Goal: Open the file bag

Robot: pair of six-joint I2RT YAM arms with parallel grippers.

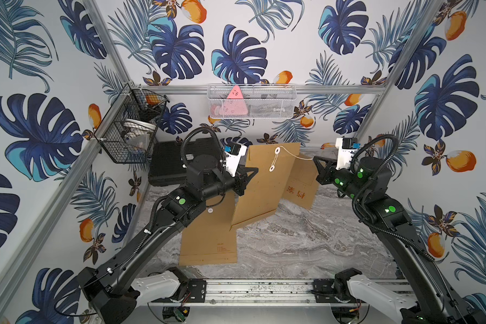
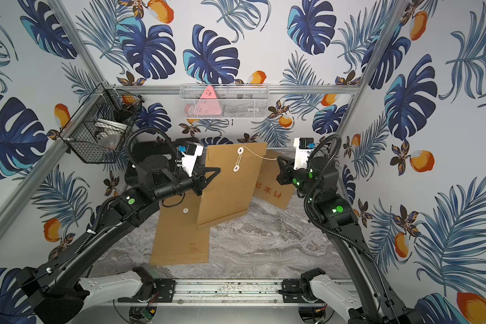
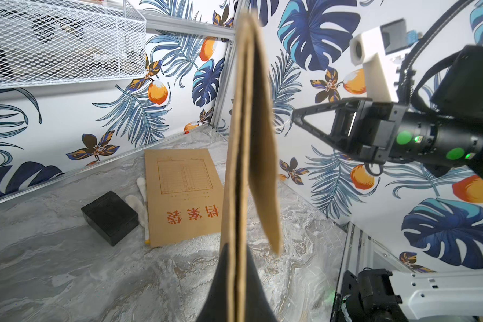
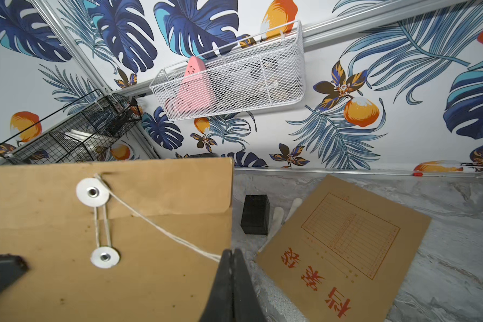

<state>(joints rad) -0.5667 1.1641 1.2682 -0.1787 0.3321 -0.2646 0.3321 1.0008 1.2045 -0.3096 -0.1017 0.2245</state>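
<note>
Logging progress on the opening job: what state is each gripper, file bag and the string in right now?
left gripper: shut on the held file bag's edge.
right gripper: shut on the string.
held file bag: upright, flap folded down.
string: slightly slack, looped around both discs.
red-lettered file bag: flat on the table, print up.
third file bag: flat, partly under the left arm.
</note>
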